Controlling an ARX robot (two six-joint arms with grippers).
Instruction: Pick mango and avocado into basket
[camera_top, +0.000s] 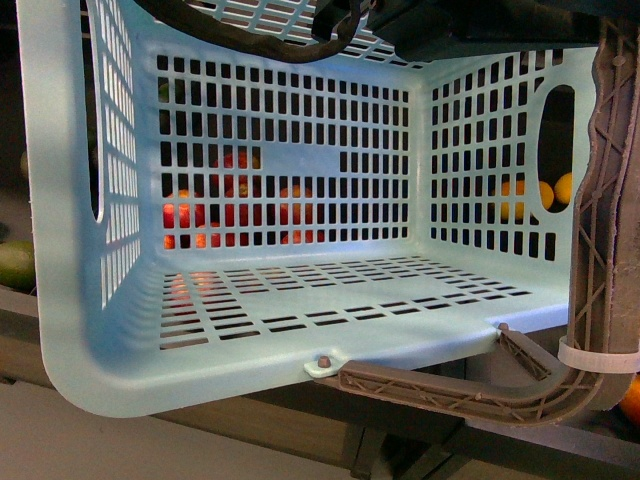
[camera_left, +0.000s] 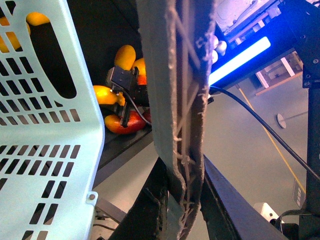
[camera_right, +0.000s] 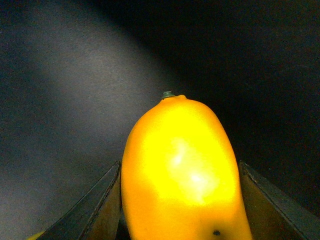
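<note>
The left gripper (camera_left: 182, 172) was clamped on the grey-brown handle (camera_left: 182, 100) of the basket (camera_top: 280, 150). The ribbed handle ran straight up between its two dark fingers (camera_left: 150, 205), and the teal lattice wall hung just beside them. In the front view the basket was tipped with its open side towards the camera. Its slotted floor was bare, with no fruit in it. A white zip tie (camera_top: 597, 355) circled the handle near its lower bend.

The right gripper (camera_right: 180, 167) was closed on the mango (camera_right: 175, 140). The yellow-orange fruit filled the gap between the jaws, one finger against each flank, and its stem end pointed away from the wrist over a dark surface. From the left wrist, that gripper showed well apart from the basket, down among other yellow fruits (camera_left: 125, 55).

Red apples (camera_top: 235, 200) showed through the basket's far wall and oranges (camera_top: 520, 195) through its side wall, all outside it. A green fruit (camera_top: 12, 262) lay outside the other side wall, cut off by the frame. It could not be told whether it was the avocado.
</note>
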